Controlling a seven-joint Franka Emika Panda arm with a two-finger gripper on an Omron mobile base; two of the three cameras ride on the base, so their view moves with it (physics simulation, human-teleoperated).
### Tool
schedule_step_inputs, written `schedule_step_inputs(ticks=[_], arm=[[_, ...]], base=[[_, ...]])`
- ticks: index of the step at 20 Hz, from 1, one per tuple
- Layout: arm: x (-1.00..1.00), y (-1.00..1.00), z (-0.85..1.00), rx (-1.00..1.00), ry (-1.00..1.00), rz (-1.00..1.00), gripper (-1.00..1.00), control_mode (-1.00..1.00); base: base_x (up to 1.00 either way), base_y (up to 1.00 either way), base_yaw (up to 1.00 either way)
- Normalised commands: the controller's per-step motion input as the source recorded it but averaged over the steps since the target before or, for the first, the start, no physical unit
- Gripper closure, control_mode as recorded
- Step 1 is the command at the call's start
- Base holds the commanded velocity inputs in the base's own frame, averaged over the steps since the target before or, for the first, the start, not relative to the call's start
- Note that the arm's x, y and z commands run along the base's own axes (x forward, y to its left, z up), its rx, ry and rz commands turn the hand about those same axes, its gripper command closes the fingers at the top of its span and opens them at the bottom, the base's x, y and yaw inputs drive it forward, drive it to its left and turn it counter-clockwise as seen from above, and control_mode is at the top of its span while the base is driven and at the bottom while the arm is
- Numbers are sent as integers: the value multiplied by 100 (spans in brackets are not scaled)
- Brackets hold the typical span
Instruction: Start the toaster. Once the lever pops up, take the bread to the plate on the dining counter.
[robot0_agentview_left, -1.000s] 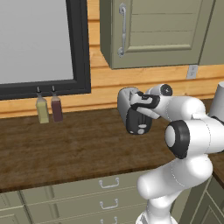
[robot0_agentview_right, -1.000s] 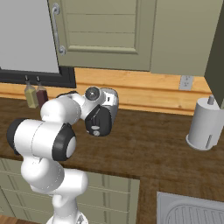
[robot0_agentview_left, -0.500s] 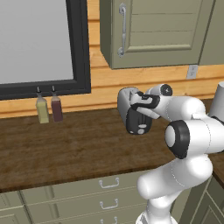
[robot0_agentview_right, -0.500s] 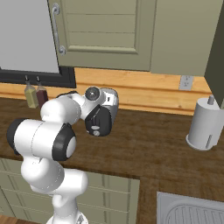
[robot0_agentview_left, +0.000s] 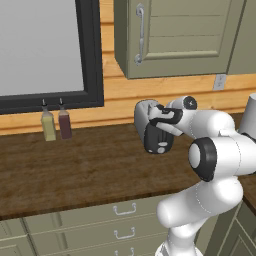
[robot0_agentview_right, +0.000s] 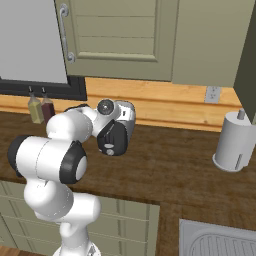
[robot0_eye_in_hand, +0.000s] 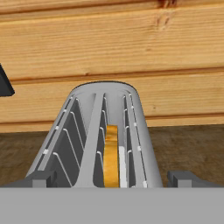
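Getting Ready to Push the Toaster's Lever

The toaster (robot0_agentview_left: 150, 125) sits on the brown wood worktop (robot0_agentview_left: 90, 170), close to the wooden wall. The bread (robot0_eye_in_hand: 111, 155) stands on its edge down in one of the slots on top. The black end panel with the lever (robot0_agentview_left: 161, 148) faces out toward the robot.

The robot's hand is right at the toaster. The jaws (robot0_eye_in_hand: 111, 178) are spread wide, one dark tip (robot0_eye_in_hand: 37, 179) on each side of the toaster's near end. They hold nothing.

The step now looks like starting the toaster. To do it well, the robot should bring one tip down onto the little lever and push straight down the black panel, slowly, until it stays down. Pushing sideways could slide the toaster along the worktop. The jaws should keep away from the bread for now
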Motion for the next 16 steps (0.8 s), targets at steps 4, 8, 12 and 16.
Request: schedule_step_inputs(ticks=[4, 8, 12, 16], arm=[[0, 0, 0, 0, 0, 0, -100, -100], [0, 0, 0, 0, 0, 0, -100, -100], [0, 0, 0, 0, 0, 0, -100, -100], [0, 0, 0, 0, 0, 0, -100, -100]], base=[[0, 0, 0], [0, 0, 0], [0, 0, 0], [0, 0, 0]])
